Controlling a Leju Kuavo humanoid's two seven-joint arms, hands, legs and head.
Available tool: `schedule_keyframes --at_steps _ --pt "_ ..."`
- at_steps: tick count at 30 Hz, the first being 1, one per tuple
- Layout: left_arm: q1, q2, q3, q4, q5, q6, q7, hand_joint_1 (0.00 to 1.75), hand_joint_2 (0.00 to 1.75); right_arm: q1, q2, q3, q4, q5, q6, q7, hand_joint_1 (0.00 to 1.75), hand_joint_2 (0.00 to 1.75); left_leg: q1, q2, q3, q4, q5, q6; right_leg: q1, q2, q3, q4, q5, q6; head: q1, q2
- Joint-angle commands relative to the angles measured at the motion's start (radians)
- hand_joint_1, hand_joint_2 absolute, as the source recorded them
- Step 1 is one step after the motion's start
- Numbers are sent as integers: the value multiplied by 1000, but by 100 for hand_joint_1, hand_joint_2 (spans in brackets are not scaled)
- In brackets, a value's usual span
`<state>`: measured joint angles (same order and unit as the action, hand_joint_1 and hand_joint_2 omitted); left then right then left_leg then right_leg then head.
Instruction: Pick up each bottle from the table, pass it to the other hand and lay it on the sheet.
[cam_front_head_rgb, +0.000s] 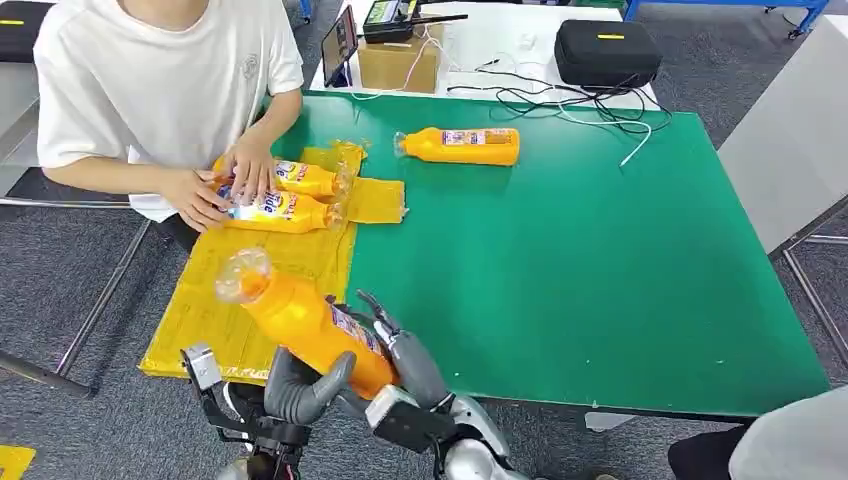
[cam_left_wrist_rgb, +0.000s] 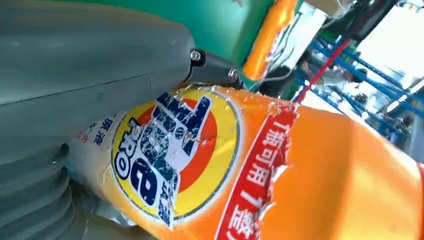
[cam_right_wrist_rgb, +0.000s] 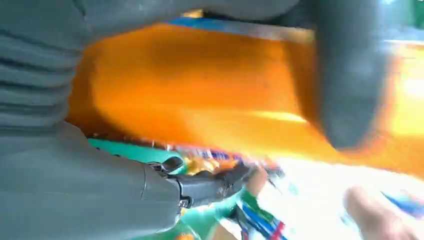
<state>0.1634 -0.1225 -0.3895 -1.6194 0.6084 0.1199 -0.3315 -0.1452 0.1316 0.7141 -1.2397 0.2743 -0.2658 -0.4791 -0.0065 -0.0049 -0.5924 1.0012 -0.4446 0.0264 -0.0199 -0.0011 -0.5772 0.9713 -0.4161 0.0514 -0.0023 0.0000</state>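
Observation:
An orange bottle (cam_front_head_rgb: 300, 322) with a clear cap is held tilted over the near edge of the yellow sheet (cam_front_head_rgb: 205, 310), cap pointing away from me. My left hand (cam_front_head_rgb: 297, 392) grips its lower end, thumb wrapped over it. My right hand (cam_front_head_rgb: 402, 358) touches the same bottle from the right side, fingers (cam_front_head_rgb: 376, 310) lying along its label. In the left wrist view the bottle's label (cam_left_wrist_rgb: 170, 150) sits right under my left hand (cam_left_wrist_rgb: 75, 75). The right wrist view shows the bottle (cam_right_wrist_rgb: 200, 100) between my thumb (cam_right_wrist_rgb: 345, 75) and fingers (cam_right_wrist_rgb: 210, 182). Another orange bottle (cam_front_head_rgb: 462, 146) lies on the green table (cam_front_head_rgb: 600, 270).
A person (cam_front_head_rgb: 160, 80) at the far left rests both hands on two bottles (cam_front_head_rgb: 280, 195) lying on the sheet's far end. Behind the table are a cardboard box (cam_front_head_rgb: 398, 62), a black case (cam_front_head_rgb: 605, 50) and loose cables (cam_front_head_rgb: 580, 105). A grey panel (cam_front_head_rgb: 790, 150) stands at the right.

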Motion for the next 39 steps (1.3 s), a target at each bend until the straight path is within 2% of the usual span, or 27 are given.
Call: schedule_keyframes --at_steps 1,3,5,6,8,10,19,20,24,27,29,31,35,37,38,39 --pt "-24 -18 -27 28 -28 36 0 175 175 77 -10 -35 -95 -10 -26 -32 0 0 2 -1 2 0 -2 -2 2 -1 3 -1 -1 -2 -1 0" --pt "-41 5 -40 50 -142 154 -10 175 175 113 2 -74 -114 -28 -86 -71 0 0 1 -1 1 0 0 -1 1 -2 1 -1 -1 -1 0 0" --pt "-86 32 -42 133 -398 382 -53 175 175 180 -6 -113 -176 -21 -190 -126 0 0 0 -2 1 -1 0 -1 0 -2 1 -1 -1 -1 0 0" --pt "-109 36 -27 173 -488 443 -79 175 175 199 -7 -130 -201 -31 -226 -143 0 0 1 -5 3 -1 -1 -2 2 -5 5 -2 -2 -3 0 0" --pt "-147 32 36 235 -602 490 -82 175 175 231 11 -179 -249 -79 -289 -150 0 0 0 -5 2 -2 1 -1 0 -5 3 -2 -1 -2 0 0" --pt "-153 22 93 243 -642 472 -56 175 175 238 10 -185 -272 -78 -305 -148 0 0 1 -5 2 -2 0 -2 1 -5 3 -2 -1 -2 -1 0" --pt "-168 23 112 250 -804 528 -32 175 175 242 20 -205 -278 -80 -341 -157 0 0 1 -1 3 -1 -1 -2 2 -1 4 -1 -1 -3 0 0" --pt "-225 22 230 335 -1013 536 58 175 175 256 23 -233 -277 -103 -333 -150 0 0 2 0 3 -1 -1 -2 2 0 4 -1 -1 -3 0 0" --pt "-238 21 238 372 -1081 554 52 175 175 258 29 -235 -272 -114 -327 -155 0 0 1 0 4 -1 -1 -2 2 -1 4 -1 -1 -3 0 0" --pt "-281 43 214 446 -1316 532 141 175 175 249 39 -244 -262 -148 -301 -162 0 0 2 -1 4 -1 -1 -3 2 -2 4 -1 -1 -3 0 0" --pt "-336 79 193 555 -1481 501 220 175 175 240 42 -238 -246 -157 -277 -166 0 0 1 -2 3 -1 0 -2 1 -2 3 -1 -1 -2 0 0" --pt "-385 98 197 674 -1584 503 246 175 175 233 48 -226 -228 -170 -252 -169 0 0 1 -1 4 -2 0 -2 1 -2 4 -2 0 -3 0 0" --pt "-421 108 220 776 -1624 496 247 175 175 231 53 -213 -211 -180 -246 -168 0 0 1 1 4 -2 0 -2 1 1 4 -1 0 -3 0 0" --pt "-439 120 216 829 -1690 462 286 175 175 229 53 -212 -198 -194 -235 -163 0 0 2 0 5 -2 -1 -3 2 -1 5 -1 -1 -3 0 0" --pt "-443 105 260 858 -1627 400 278 175 175 230 54 -213 -187 -203 -229 -160 0 0 1 1 2 -1 0 -2 1 0 2 -1 0 -2 0 0" --pt "-444 106 259 877 -1637 396 276 175 175 236 52 -212 -186 -207 -224 -161 0 0 2 1 4 -1 -1 -3 2 0 4 -1 -1 -3 0 0"
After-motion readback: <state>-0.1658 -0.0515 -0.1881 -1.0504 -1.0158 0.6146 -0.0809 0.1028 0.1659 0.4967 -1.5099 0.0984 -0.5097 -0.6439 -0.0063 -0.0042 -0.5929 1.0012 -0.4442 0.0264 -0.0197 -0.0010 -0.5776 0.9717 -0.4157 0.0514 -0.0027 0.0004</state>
